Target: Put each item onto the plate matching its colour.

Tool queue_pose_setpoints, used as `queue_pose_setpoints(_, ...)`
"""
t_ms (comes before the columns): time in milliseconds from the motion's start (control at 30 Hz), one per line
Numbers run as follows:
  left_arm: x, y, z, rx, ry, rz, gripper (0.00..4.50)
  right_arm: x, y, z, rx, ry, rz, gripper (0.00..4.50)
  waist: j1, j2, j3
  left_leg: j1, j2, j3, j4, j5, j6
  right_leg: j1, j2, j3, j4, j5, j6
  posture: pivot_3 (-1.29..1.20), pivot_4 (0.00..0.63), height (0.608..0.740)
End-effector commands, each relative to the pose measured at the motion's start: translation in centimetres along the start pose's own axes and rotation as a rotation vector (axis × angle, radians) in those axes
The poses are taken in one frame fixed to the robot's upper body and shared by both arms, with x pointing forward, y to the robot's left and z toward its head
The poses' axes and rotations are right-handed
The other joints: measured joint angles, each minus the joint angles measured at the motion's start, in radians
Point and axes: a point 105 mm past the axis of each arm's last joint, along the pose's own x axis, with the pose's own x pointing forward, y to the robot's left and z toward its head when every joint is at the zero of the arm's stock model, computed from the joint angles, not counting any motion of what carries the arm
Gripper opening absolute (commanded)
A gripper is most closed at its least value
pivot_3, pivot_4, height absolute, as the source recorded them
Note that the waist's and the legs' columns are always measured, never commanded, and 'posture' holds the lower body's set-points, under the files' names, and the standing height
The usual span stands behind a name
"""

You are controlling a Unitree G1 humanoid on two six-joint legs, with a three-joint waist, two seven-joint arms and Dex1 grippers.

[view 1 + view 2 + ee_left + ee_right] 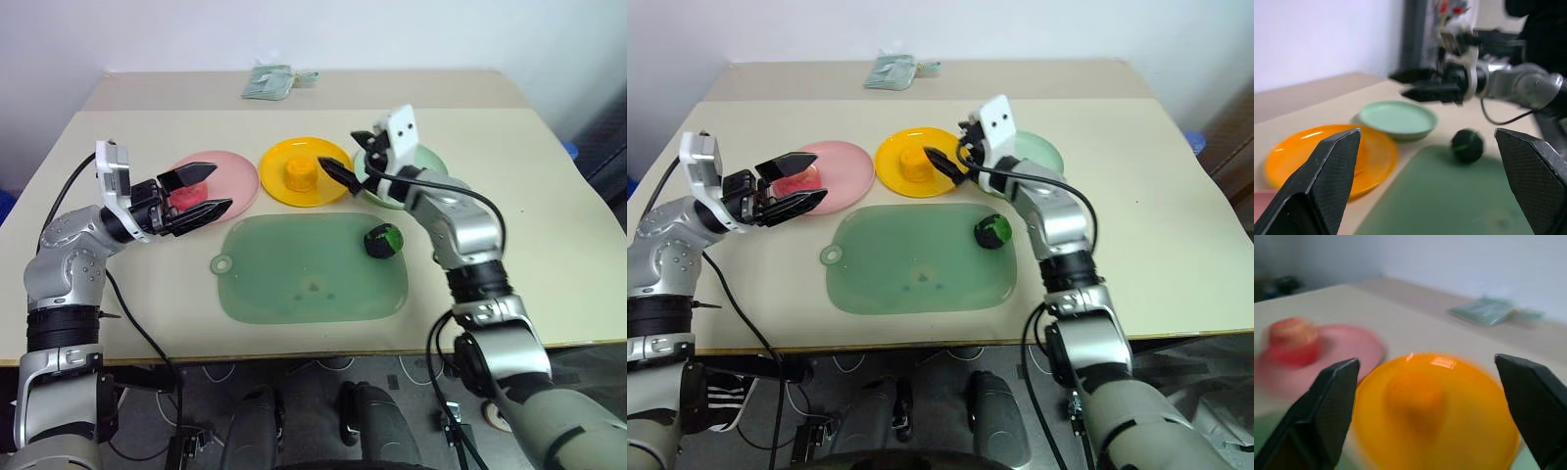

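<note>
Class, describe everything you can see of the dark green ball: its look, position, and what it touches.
The dark green ball is small, round and lumpy, dark with brighter green patches. It rests on the translucent green mat, near the mat's far right corner, just in front of the mint green plate, which holds nothing. No gripper touches it.
</note>
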Motion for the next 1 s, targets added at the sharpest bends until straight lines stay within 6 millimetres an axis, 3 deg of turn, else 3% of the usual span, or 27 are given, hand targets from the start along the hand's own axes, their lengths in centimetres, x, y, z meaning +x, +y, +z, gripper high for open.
queue_pose_setpoints(33, 0.5, -0.7, 0.9, 0.001, -0.018, -0.063, 4.50, -3.1, 0.2, 0.7, -0.047, 0.044, 0.021, 4.47, 0.001, 0.000, 0.000, 0.000, 0.000, 0.000, 0.000, 0.000, 0.000, 0.000, 0.000, 0.000, 0.000, 0.000, 0.000, 0.00, 0.150, 0.740)
queue_pose_setpoints(200, 0.5, -1.5, 0.4, -0.066, 0.017, -0.124, 4.50, -8.4, -0.1, -1.8, -0.026, 0.150, -0.018, 4.47, 0.002, 0.000, 0.000, 0.000, 0.000, 0.000, 0.000, 0.000, 0.000, 0.000, 0.000, 0.000, -0.001, 0.000, 0.000, 0.00, 0.150, 0.740)
queue_pose_setpoints(333, 0.8, -1.8, -0.1, -0.090, 0.027, -0.139, 4.50, -10.9, 0.2, -4.2, 0.020, 0.244, -0.034, 4.47, 0.001, 0.000, 0.000, 0.000, 0.000, 0.000, 0.000, 0.000, 0.000, 0.000, 0.000, 0.000, -0.002, 0.000, 0.000, 0.00, 0.150, 0.740)
queue_pose_setpoints(533, 1.3, -1.7, -0.2, -0.083, 0.016, -0.145, 4.50, -10.3, 0.6, -6.2, 0.081, 0.270, -0.065, 4.47, 0.002, 0.000, 0.000, 0.001, 0.000, 0.000, 0.000, 0.000, 0.000, 0.000, 0.001, 0.000, -0.001, -0.001, -0.001, 0.00, 0.150, 0.740)
queue_pose_setpoints(1000, 0.5, -1.5, -0.1, -0.048, 0.029, -0.125, 4.50, -8.9, 1.7, -8.0, 0.128, 0.288, -0.039, 4.47, 0.003, 0.000, 0.000, 0.000, 0.000, 0.000, 0.000, 0.000, 0.000, 0.000, 0.000, 0.000, -0.002, -0.001, -0.001, 0.00, 0.150, 0.740)
